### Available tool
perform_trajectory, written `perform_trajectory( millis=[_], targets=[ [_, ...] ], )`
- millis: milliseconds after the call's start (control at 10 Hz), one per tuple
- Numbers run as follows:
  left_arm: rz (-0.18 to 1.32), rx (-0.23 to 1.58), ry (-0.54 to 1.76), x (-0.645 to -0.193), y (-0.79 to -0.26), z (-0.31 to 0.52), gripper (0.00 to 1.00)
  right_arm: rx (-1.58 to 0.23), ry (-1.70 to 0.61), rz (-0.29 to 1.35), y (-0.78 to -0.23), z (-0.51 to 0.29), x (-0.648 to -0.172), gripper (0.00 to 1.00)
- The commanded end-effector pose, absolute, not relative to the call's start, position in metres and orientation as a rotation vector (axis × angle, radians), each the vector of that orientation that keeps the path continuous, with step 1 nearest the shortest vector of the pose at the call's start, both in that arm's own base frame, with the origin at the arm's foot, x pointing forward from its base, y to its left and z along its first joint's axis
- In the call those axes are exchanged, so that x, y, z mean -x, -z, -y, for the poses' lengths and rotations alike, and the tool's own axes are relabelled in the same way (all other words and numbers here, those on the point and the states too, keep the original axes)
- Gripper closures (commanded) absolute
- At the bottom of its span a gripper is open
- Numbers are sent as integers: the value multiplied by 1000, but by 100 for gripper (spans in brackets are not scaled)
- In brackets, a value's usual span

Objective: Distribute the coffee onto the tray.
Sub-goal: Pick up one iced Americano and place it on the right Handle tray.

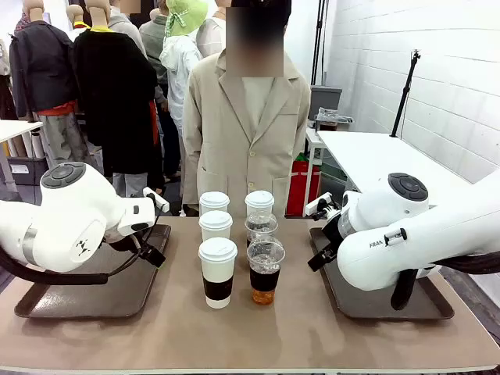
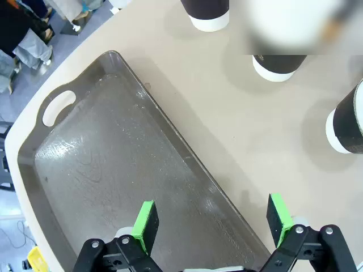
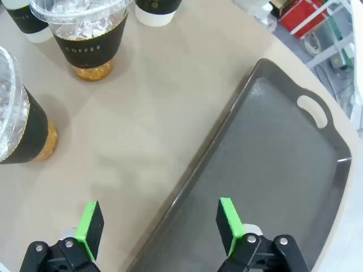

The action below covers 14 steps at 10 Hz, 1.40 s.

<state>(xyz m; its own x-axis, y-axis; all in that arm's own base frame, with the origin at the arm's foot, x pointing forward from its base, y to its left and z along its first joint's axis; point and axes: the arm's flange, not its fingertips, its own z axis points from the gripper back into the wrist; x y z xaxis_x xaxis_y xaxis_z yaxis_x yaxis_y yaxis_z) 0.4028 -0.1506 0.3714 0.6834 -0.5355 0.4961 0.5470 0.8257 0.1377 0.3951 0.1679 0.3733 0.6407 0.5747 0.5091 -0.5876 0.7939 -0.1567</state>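
Checking left fingers (image 2: 146, 224) first: green pads set wide, nothing between them. One pad hangs over the left tray (image 2: 102, 170), the other over bare counter (image 2: 227, 113), so the pair straddles the tray's long rim. Neither pad touches a surface.

Next, right fingers (image 3: 229, 224): also wide, nothing held. One pad is over the right tray (image 3: 283, 170), the other over the counter, straddling that tray's rim the same way.

Landmark for positions is the front white cup (image 1: 217, 269): lidded, dark brown sleeve, upright at mid-counter, nearest the robot's side.
- Behind it, two more white cups (image 1: 216, 225) stand in a line running toward the person (image 1: 248, 125), close together.
- Behind it and to its right is the fourth white cup (image 1: 259, 203), level with the rearmost cup of that line.
- Just beside it on its right is the near clear cup (image 1: 265, 269): dome lid, dark sleeve, amber liquid at the bottom.
- Directly behind that one is the second clear cup (image 1: 261, 229). One clear cup's sleeve reads COFFEE in the right wrist view.
- To its left lies the left tray and well to its right the right tray. Both are dark, each with a robot arm above it.

All six cups stand on the counter, between the two trays.
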Motion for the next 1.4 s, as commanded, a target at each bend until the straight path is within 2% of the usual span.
perform_trajectory(
  millis=[0, 1300],
  targets=[
    [549, 22, 607, -403, -371, 151, 0, -24, -663, 572, -373, -168, -395, 0],
    [549, 22, 607, -403, -371, 151, 0, -24, -663, 572, -373, -168, -395, 0]
  ],
)
